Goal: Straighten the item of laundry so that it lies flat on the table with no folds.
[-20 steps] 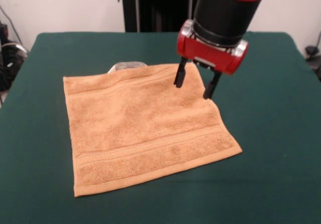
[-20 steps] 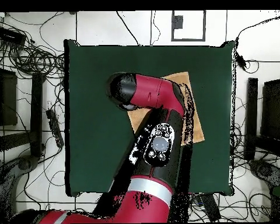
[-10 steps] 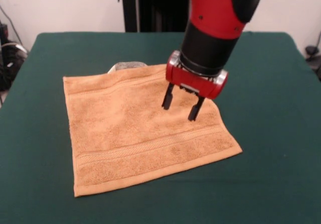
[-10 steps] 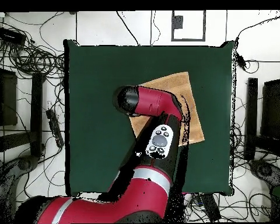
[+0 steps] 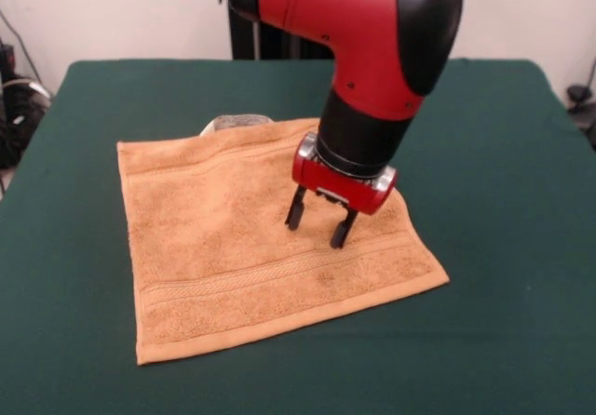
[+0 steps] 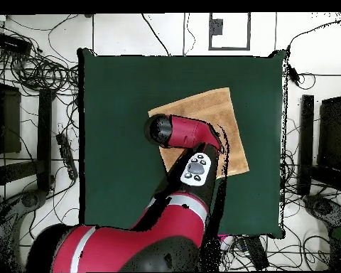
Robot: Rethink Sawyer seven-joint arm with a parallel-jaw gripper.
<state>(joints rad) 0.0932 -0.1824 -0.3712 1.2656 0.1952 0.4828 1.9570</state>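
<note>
The orange-tan towel [image 5: 251,238] lies spread on the green table [image 5: 503,275], nearly flat, with a woven band near its front edge. A small whitish fold or tag [image 5: 233,122] pokes up at its far edge. My gripper [image 5: 318,224] hangs open just above the towel's middle right, fingers pointing down. In the overhead view the arm covers much of the towel [image 6: 209,106], and the gripper itself is hidden under the wrist.
Cables and equipment surround the table [image 6: 116,142] on the floor in the overhead view. A dark stand rises behind the table's far edge [image 5: 279,15].
The gripper has come down and moved toward the towel's centre, from above its far right part to just over the cloth. The towel has not moved.
</note>
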